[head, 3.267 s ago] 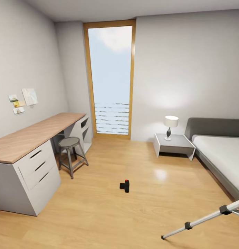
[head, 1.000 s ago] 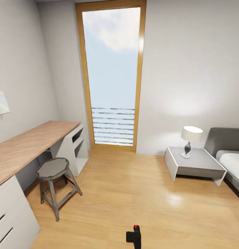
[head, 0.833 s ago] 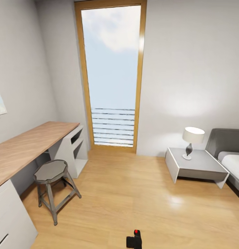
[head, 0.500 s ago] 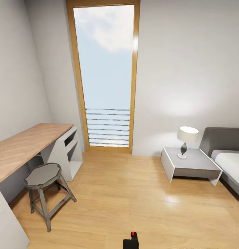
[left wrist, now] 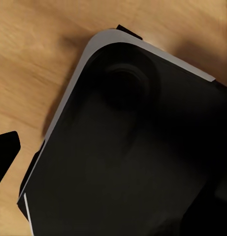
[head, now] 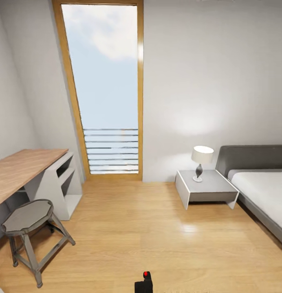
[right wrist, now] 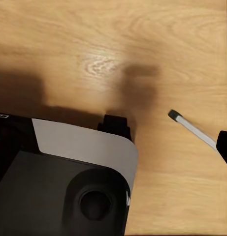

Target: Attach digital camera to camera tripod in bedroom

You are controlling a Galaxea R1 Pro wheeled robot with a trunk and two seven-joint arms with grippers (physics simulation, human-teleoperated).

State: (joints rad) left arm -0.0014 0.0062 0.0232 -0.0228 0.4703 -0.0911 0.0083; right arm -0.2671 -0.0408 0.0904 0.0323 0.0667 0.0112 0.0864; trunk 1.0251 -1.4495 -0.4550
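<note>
The head view has swung right since a moment ago, showing more bed (head: 261, 185). The digital camera (head: 144, 282) lies on the floor (head: 157, 228), at that view's bottom edge. Whether either arm's fingers are clenched, I cannot tell.

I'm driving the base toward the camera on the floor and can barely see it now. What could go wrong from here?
1. The digital camera lies on the wood floor at the head view's bottom edge, partly cut off; rolling further could run the base into it.
2. A thin silver leg with a black foot, likely the camera tripod, lies near the base in the right wrist view; turning could knock it.
3. The stool stands close on the left.
</note>
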